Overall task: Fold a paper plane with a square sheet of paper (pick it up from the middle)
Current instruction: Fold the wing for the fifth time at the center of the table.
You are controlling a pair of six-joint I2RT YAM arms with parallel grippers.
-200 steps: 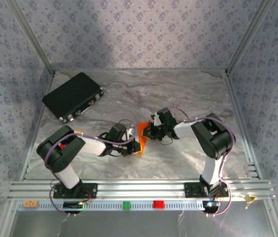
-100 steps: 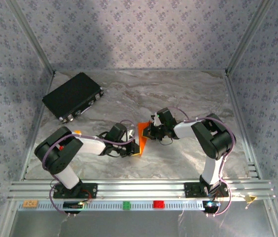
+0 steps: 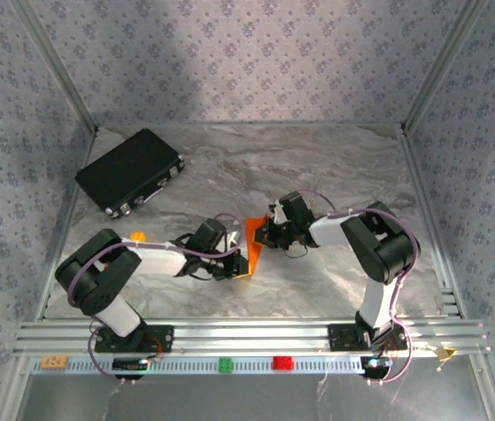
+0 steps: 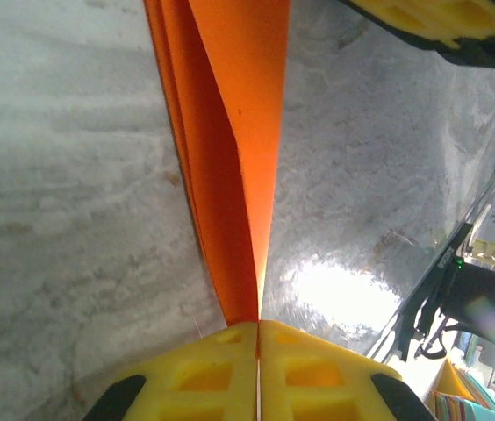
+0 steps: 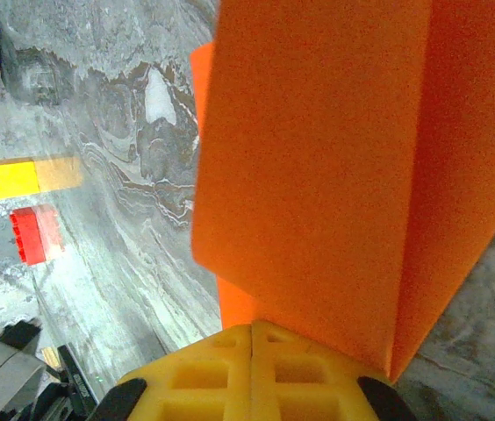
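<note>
Both hands grip the folded orange paper [image 3: 249, 250] at mid-desk [image 3: 335, 167], the left hand [image 4: 257, 326] and right hand [image 5: 253, 326] each pinched tight on it from opposite sides. Its long axis runs near-to-far. The hands partly hide it, so its nose is hard to make out.

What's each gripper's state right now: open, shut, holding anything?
Left gripper: shut, pinching the folded orange paper at its edge.
Right gripper: shut, pinching the same orange paper.
</note>
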